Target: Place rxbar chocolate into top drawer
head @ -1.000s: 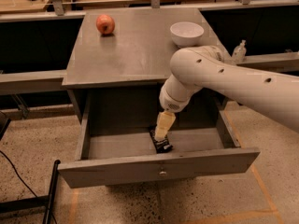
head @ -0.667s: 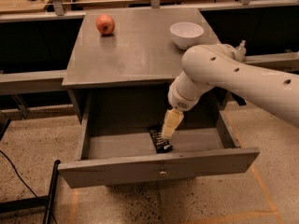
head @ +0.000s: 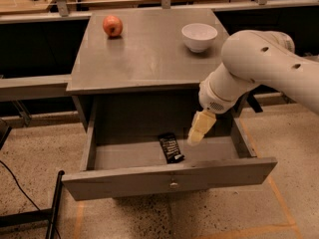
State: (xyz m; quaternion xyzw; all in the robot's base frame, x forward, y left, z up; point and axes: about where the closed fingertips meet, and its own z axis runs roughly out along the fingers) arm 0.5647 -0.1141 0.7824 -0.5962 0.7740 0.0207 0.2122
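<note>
The rxbar chocolate [head: 170, 148], a black bar with white lettering, lies flat on the floor of the open top drawer [head: 169, 180], near its middle front. The drawer is pulled out of the grey cabinet [head: 144, 59], with a small round knob [head: 173, 185] on its front panel. My gripper [head: 196, 136] hangs from the white arm [head: 254, 68] above the drawer's right half, just right of the bar and apart from it. It holds nothing.
A red apple [head: 112, 26] sits at the cabinet top's back left. A white bowl [head: 199, 36] sits at the back right. A wooden bench with clutter runs behind the cabinet. A black pole [head: 52, 208] and cable lie on the floor at left.
My gripper has moved up and to the right, away from the bar. The bar stays lying in the drawer.
</note>
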